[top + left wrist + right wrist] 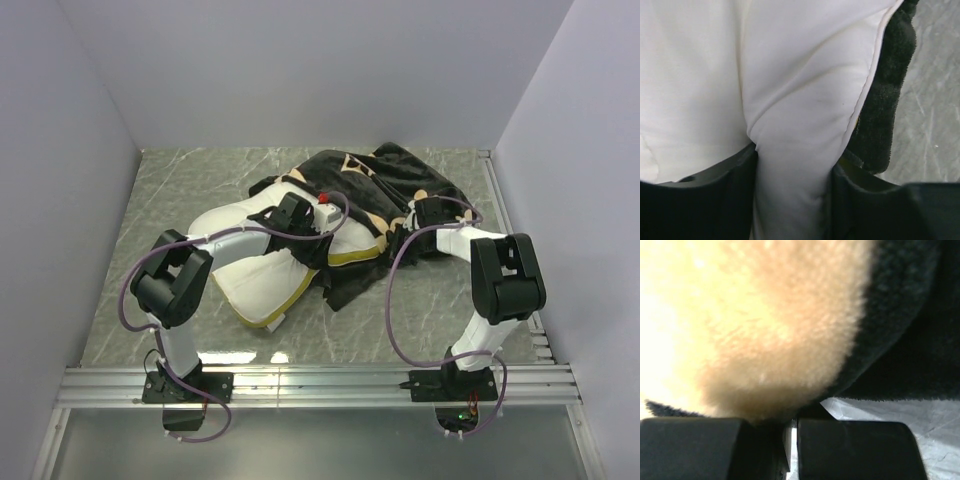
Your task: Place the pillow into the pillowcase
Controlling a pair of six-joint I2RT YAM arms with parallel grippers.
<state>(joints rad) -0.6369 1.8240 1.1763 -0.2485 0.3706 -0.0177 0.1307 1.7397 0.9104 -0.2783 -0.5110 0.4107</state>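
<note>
Snugly inside left gripper (pixel 792 197), a pillow (pixel 795 95) fold

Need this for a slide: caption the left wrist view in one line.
A fold of the white pillow pinched in the left gripper, black pillowcase edge alongside.

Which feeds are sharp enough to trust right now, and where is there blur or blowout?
Top external: evenly lit and sharp, pillow and pillowcase both clear. Left wrist: pillow in fair focus, white fabric slightly bright, no glare. Right wrist: too close, pillowcase pile soft, its tan print blown out at the left.
</note>
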